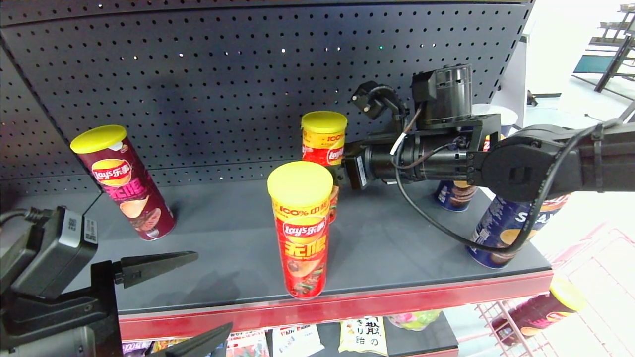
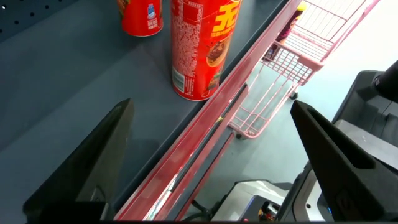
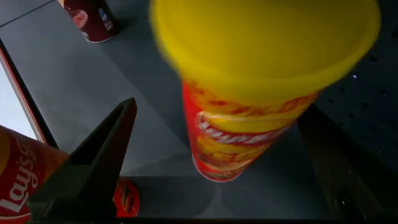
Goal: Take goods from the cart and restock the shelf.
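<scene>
Between the spread fingers of the right gripper [image 1: 342, 176] stands the rear red can [image 1: 324, 141], upright on the shelf [image 1: 223, 258] close to the pegboard [image 1: 223, 89]. The fingers flank it and appear clear of its sides, so I judge it to be resting on the shelf, not gripped. Just in front of it, near the shelf's red lip, stands the front red can [image 1: 300, 233]. Well to the left is a maroon can [image 1: 124, 183], and behind the right arm are blue cans [image 1: 496, 228]. The left gripper [image 1: 211, 290] hangs at the shelf's front edge, fingers apart and empty. Low on the right, the pink cart [image 1: 595, 277] holds a spare can [image 1: 538, 310]. Restocking looks well along, with several cans shelved. Left to do: draw the right arm off the rear can and fetch what remains in the cart.
</scene>
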